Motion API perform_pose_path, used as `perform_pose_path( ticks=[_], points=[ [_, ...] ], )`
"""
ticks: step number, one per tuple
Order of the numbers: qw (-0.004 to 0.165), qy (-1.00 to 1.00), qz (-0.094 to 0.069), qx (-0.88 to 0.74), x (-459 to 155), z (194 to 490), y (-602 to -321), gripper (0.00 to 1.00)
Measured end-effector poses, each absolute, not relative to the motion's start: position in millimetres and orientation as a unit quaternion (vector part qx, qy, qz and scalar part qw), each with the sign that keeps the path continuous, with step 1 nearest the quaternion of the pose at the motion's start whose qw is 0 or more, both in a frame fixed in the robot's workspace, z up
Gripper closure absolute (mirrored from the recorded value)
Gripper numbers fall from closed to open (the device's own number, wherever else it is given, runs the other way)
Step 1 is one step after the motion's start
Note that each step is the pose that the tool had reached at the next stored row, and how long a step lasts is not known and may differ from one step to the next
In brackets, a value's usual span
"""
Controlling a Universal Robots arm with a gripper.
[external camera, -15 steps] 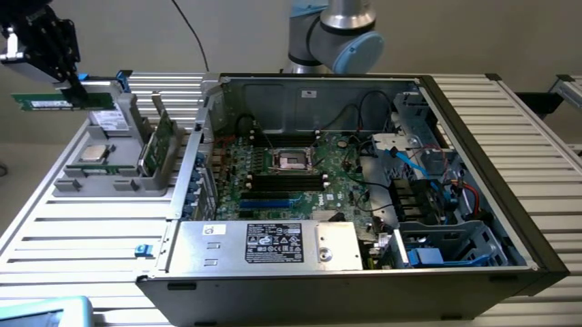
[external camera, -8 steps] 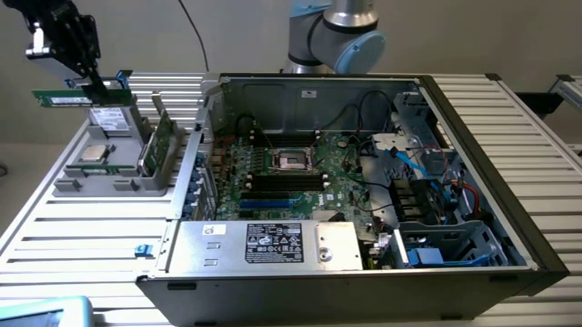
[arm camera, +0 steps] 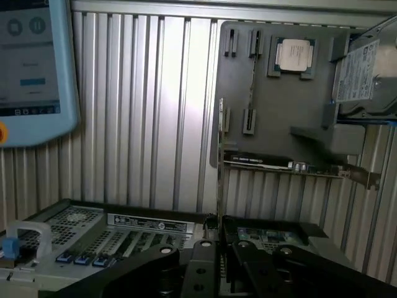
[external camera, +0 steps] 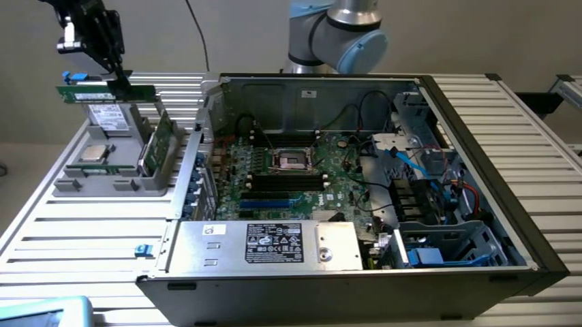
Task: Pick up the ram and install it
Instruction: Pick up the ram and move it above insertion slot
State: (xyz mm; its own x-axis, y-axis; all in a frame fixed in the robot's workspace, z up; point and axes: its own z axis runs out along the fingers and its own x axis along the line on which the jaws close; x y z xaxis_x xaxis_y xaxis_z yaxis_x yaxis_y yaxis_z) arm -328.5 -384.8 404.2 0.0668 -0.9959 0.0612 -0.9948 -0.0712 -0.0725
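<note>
While the gripper (external camera: 117, 82) hangs at the far left, pointing down and clenched on one ram (external camera: 86, 94) held level, open air lies all round the stick above the grey tray (external camera: 68, 185). One processor (external camera: 95, 152), one drive (external camera: 114, 119) and one upright card (external camera: 159, 143) sit in that tray. One open computer case (external camera: 364, 272) stands to the right, well apart.

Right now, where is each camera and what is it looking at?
Exterior view: off the arm, looking down into the open black computer case; a grey arm joint and the black pincer holding the slim green ram stick show.
Wrist view: on the wrist, looking down past the pincer at the slatted metal table.
Both see the grey parts tray and square silver processor chip.
</note>
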Motion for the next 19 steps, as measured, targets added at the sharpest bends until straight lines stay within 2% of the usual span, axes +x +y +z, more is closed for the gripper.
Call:
perform_pose_path(
  ticks=[19],
  points=[
    [0.008, 0.681, -0.049, -0.73, -244.0, 405.3, -384.8, 0.86]
  ],
)
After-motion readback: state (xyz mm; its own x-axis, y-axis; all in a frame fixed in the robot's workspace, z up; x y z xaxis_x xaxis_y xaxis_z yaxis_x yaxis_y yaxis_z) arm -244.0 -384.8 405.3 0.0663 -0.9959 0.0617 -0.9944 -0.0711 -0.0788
